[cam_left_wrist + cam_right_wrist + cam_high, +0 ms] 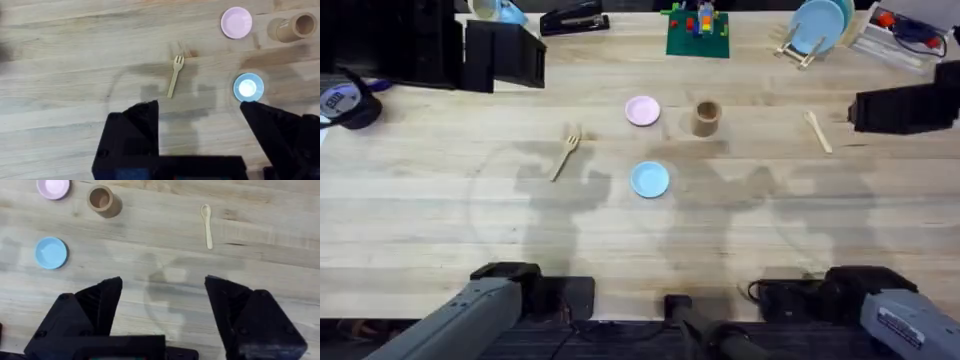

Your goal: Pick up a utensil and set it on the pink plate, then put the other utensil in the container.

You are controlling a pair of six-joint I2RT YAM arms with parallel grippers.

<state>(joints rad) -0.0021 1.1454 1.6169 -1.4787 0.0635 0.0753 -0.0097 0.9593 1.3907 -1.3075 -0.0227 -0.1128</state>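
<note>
The wooden fork [567, 154] lies flat on the table [440, 200], to the left of the pink plate [642, 111] and well apart from it. Its tines point toward the far side of the table. The pink plate has nothing on it. Just to the right of it stands the brown cup [707, 117], upright and not touching the plate. A light blue plate [650, 179] sits nearer the arms, below the pink plate and the cup. The wooden spoon [818, 131] lies flat far off to the right, well apart from the cup.

The left gripper [200, 120] hangs above the bare table with its fingers wide apart and nothing between them. The fork lies below it. The right gripper [162, 297] also hangs over the wood, fingers spread wide and holding nothing. The spoon lies below it, its bowl pointing away.
</note>
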